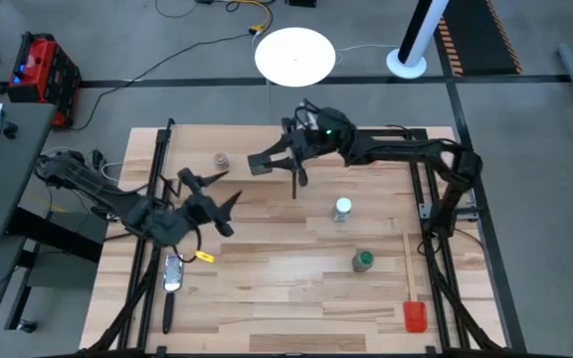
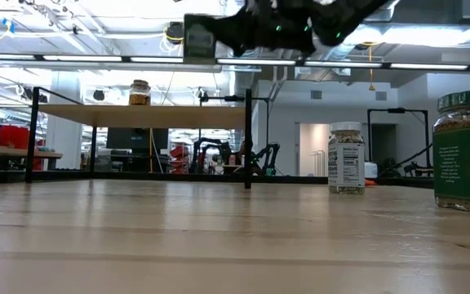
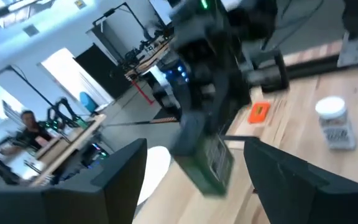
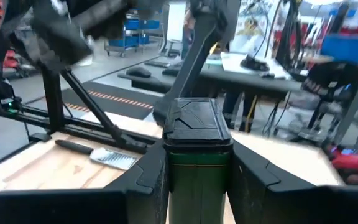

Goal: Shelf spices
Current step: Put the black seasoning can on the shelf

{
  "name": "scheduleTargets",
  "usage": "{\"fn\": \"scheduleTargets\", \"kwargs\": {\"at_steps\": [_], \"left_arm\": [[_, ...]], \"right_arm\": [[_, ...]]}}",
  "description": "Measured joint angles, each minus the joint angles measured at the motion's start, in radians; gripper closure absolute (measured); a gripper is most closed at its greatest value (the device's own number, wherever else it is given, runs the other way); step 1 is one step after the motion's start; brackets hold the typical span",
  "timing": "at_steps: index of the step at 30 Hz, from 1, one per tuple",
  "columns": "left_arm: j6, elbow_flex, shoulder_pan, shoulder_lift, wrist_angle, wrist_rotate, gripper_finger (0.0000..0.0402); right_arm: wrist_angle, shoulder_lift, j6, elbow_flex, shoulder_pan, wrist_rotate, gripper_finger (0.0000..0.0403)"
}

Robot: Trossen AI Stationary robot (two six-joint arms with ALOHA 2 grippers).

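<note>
Spices are being moved onto the shelf (image 1: 229, 149), the long light-wood plank on a thin black frame standing across the far part of the counter (image 1: 286, 288). One brownish jar (image 1: 222, 159) is already standing on the plank toward its left end, as the low view confirms.

At the left of the counter, the left end effector (image 1: 214, 204) is hanging with its fingers spread wide apart and nothing between them. It is sitting near the shelf's front edge, just short of the tin that the other arm is carrying.

In the middle, the right end effector (image 4: 194, 168) is clamped on the black tin (image 4: 196, 134), holding it upright by its dark green body, above plank height and near the shelf's right end. To do this step well, the tin should probably be kept level, brought over bare wood well apart from the brownish jar, lowered until its base is resting flat, and only then released. The left arm is likely best kept clear of that path.

Further right, the clear jar with the white lid (image 1: 342, 209) and the green-lidded jar (image 1: 363, 261) are standing on the counter, awaiting their turn.
</note>
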Motion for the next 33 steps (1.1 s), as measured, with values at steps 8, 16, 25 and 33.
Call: {"fn": "scheduleTargets", "kwargs": {"at_steps": [8,16,25,33], "left_arm": [[-0.142,0.0,-0.016,-0.043,-0.09,0.0,0.0144],[-0.248,0.0,-0.016,-0.041,-0.186,-0.042,0.0144],[-0.374,0.0,-0.016,-0.042,-0.288,-0.094,0.0144],[-0.444,0.0,-0.017,-0.042,-0.346,-0.094,0.0144]], "right_arm": [[0.179,0.113,0.119,0.0,-0.046,0.003,0.0281],[0.187,0.157,0.139,0.0,-0.049,0.018,0.0281],[0.213,0.159,0.197,0.0,-0.036,0.098,0.0281],[0.351,0.115,0.254,-0.147,-0.058,0.099,0.0281]]}}
